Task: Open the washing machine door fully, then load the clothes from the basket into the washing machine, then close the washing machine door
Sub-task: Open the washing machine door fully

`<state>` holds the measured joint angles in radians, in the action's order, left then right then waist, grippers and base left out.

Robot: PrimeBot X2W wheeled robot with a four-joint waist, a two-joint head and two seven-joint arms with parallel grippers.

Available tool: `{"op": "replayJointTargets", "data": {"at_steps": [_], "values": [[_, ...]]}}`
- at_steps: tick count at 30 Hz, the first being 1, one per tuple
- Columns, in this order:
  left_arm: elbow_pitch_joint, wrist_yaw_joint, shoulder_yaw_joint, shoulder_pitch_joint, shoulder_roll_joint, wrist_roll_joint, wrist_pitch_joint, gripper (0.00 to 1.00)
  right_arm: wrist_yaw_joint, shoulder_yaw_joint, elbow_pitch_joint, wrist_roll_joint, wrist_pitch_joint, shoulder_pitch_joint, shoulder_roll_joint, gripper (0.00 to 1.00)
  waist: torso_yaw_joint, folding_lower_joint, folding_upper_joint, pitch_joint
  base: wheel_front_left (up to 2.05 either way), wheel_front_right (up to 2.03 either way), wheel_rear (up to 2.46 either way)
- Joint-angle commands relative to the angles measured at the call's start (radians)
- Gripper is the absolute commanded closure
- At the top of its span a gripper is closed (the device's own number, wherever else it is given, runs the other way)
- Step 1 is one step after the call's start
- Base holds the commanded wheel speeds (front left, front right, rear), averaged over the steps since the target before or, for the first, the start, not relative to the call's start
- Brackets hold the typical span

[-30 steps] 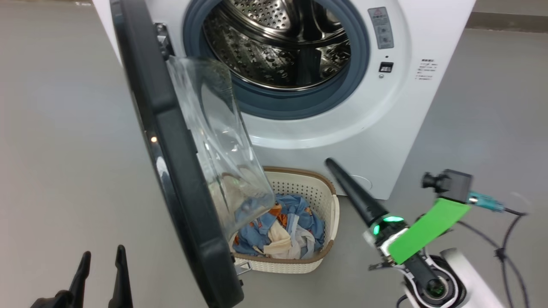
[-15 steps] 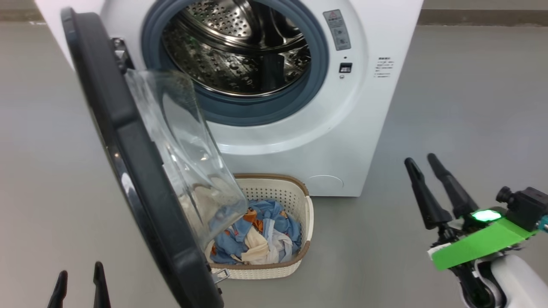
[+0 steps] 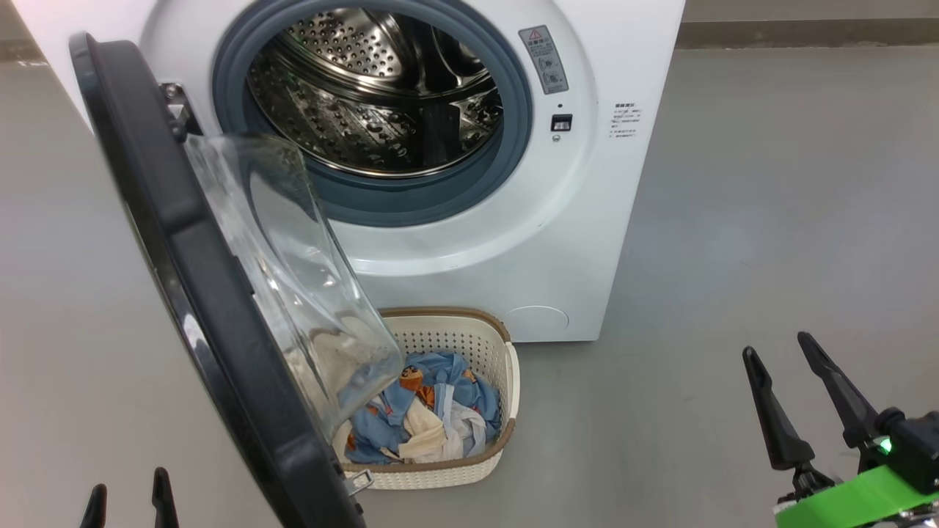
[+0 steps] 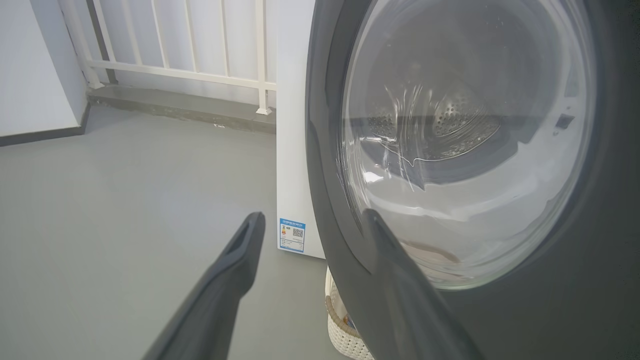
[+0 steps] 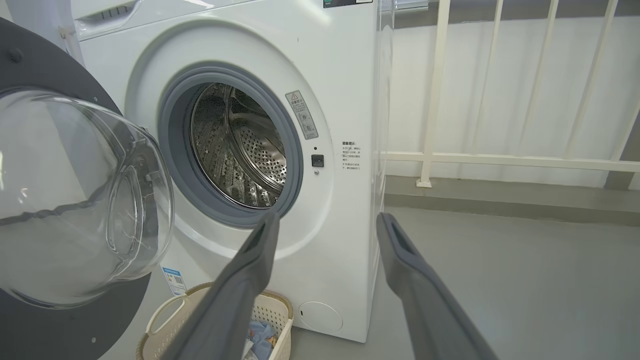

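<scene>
Two pincers sit nearest the camera, both spread wide and holding nothing. The left pincer point(image 3: 126, 480) pokes up at the lower left of the head view, just beside the outer face of the washing machine door point(image 3: 183, 242), with a gap of floor point(image 3: 770, 183) between them. The right pincer point(image 3: 776, 345) rises at the lower right, well apart from everything else, over bare grey floor. Next comes the door itself, swung out on its hinge toward the robot's left, its black rim edge-on to the head camera and its clear glass bowl point(image 3: 293, 279) bulging toward the machine. The bowl overhangs the left part of the basket point(image 3: 469, 462), which stands on the floor just in front of the washing machine point(image 3: 587, 242). Inside the basket lie the clothes point(image 3: 433, 396), a heap of light blue fabric with orange prints mixed with white and cream pieces. Behind it the grey rubber seal point(image 3: 513, 110) rings the open steel drum point(image 3: 367, 95), in which no cloth can be seen. Farthest back, in the right wrist view, a white railing point(image 5: 440, 90) stands against a pale wall.
</scene>
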<state>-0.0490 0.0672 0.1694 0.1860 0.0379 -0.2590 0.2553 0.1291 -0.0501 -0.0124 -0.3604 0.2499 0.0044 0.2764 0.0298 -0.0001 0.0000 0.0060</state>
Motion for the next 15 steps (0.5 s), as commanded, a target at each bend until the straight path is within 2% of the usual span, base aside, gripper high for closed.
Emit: {"op": "replayJointTargets", "data": {"at_steps": [1,7,15], "values": [[0.031,-0.006,0.033,-0.019,0.012,0.008,0.006,0.0,0.002,-0.006,0.032,0.025,0.012,0.002,0.008,0.0,-0.004,0.0001,0.0,0.002,0.0,0.0,0.0],[0.035,-0.01,0.031,-0.015,0.012,0.006,0.006,0.0,0.002,0.042,0.042,0.13,0.012,0.036,-0.026,0.0,-0.018,0.0001,0.0,0.008,0.0,0.0,0.0],[0.032,-0.014,0.021,-0.017,0.012,0.006,0.006,0.0,0.002,0.097,0.01,0.171,0.012,0.033,-0.059,0.0,-0.018,0.0001,0.0,0.011,0.0,0.0,0.0]]}}
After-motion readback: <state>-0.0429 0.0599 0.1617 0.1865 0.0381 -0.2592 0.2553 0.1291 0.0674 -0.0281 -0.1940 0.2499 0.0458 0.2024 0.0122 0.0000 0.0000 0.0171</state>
